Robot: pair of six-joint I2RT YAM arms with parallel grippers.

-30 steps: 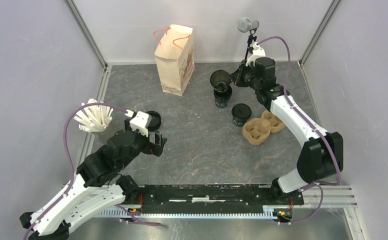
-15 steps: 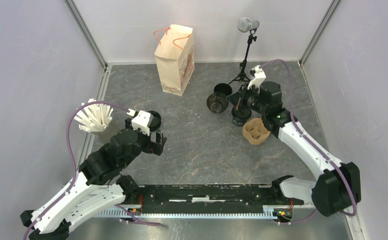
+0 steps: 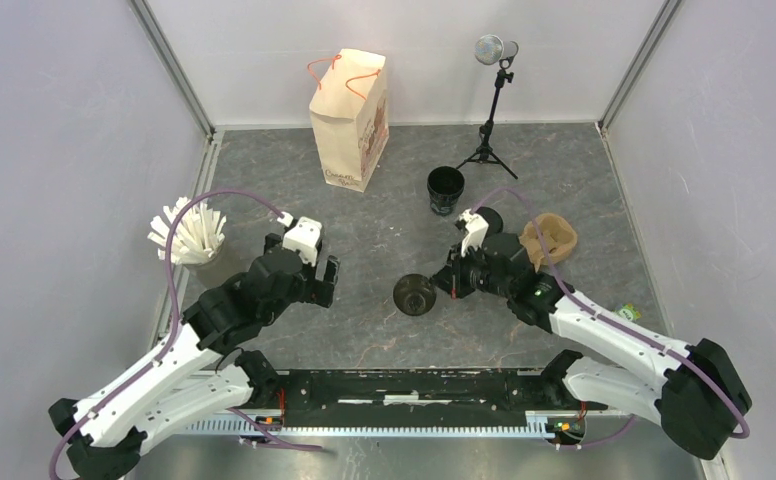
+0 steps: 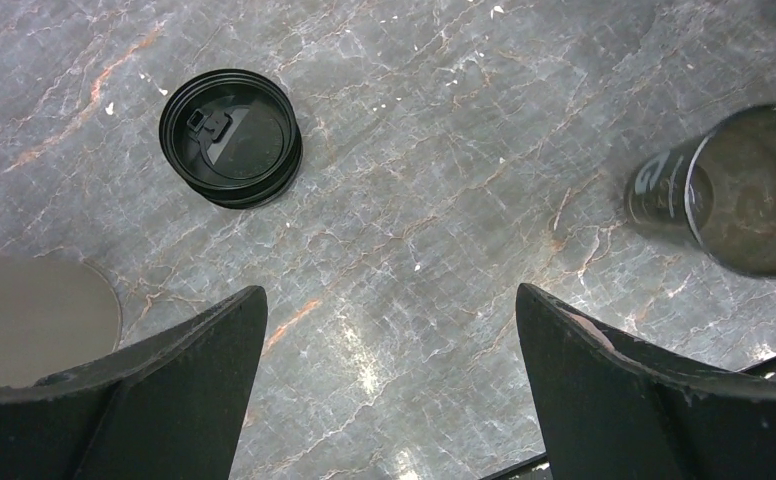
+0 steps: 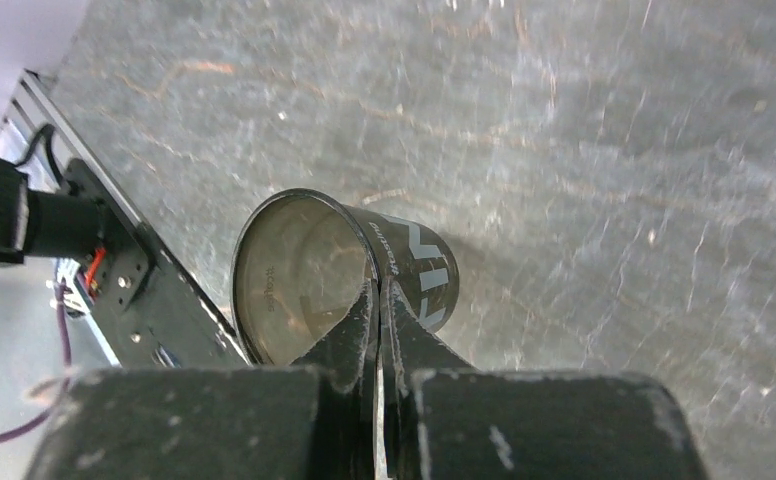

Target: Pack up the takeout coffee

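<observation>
My right gripper (image 3: 446, 284) is shut on the rim of an open, lidless black coffee cup (image 3: 414, 295), one finger inside and one outside (image 5: 376, 285). The cup (image 5: 344, 280) hangs tilted just above the table's middle front. A second open black cup (image 3: 445, 190) stands upright further back. A third dark cup (image 3: 488, 219) shows partly behind the right arm. A loose black lid (image 4: 229, 137) lies flat on the table ahead of my left gripper (image 4: 389, 295), which is open and empty. From the left wrist, the held cup (image 4: 734, 190) is off to the right.
A beige paper bag with orange handles (image 3: 349, 120) stands at the back. The brown pulp carrier (image 3: 550, 240) lies flat, partly hidden by the right arm. A holder of white stirrers (image 3: 186, 236) is at the left. A small tripod (image 3: 491, 100) stands back right.
The right arm has carried the open cup from the back right to the middle front. The carrier has not moved. The left gripper has moved slightly right, covering the lid from above.
</observation>
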